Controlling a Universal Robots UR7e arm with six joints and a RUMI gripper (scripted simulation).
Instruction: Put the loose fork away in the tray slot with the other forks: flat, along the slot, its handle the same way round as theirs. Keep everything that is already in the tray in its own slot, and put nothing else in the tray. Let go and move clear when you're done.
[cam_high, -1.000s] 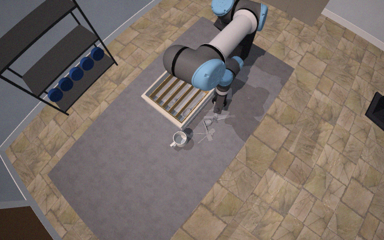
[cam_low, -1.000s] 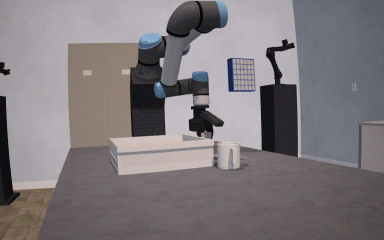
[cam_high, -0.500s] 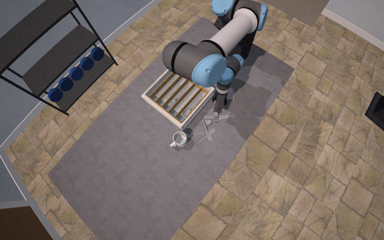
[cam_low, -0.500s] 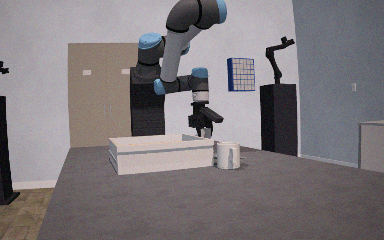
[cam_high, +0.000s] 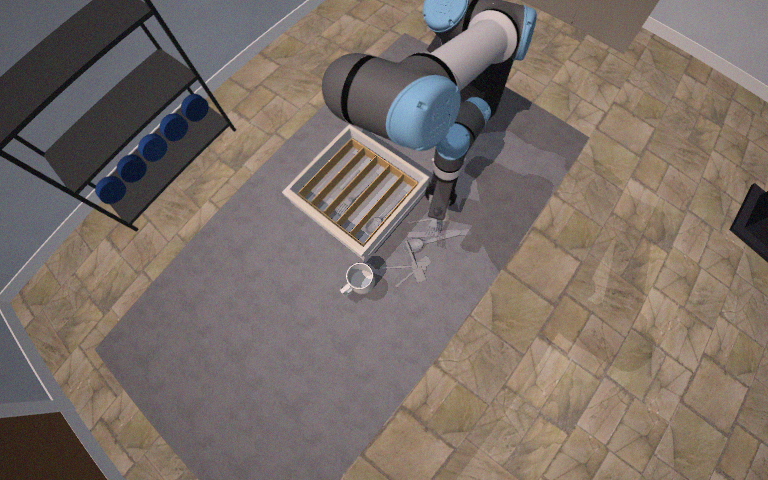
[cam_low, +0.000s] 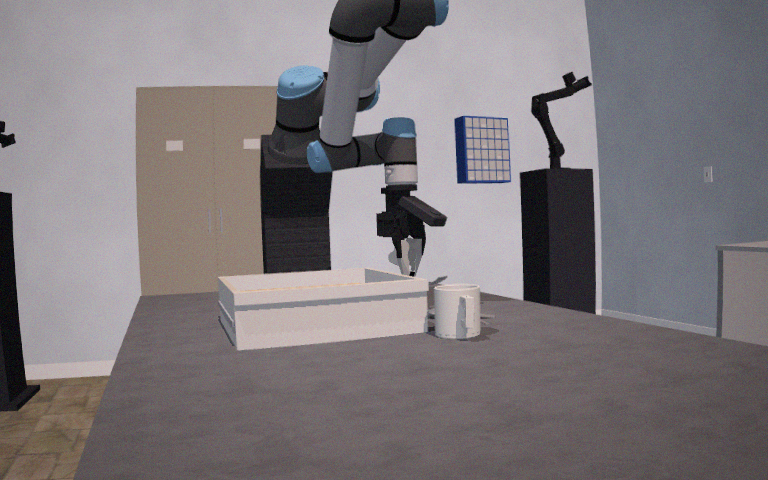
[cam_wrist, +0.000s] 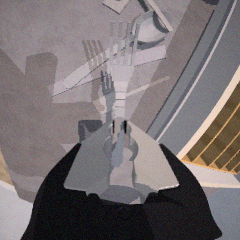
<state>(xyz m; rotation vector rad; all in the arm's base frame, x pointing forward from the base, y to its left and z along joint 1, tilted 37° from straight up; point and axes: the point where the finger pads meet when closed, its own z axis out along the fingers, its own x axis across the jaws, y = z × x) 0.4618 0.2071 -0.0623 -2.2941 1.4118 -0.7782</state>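
My gripper is shut on the handle of the loose fork. It holds the fork a little above the grey table, just right of the tray. The fork points away from the fingers, and its darker shadow falls on the table to its left. The white tray has several long wooden slots holding cutlery. From here I cannot tell which slot holds the forks.
A white mug stands by the tray's near right corner. A spoon and other loose cutlery lie on the table below the gripper. A shelf with blue discs stands far to the left.
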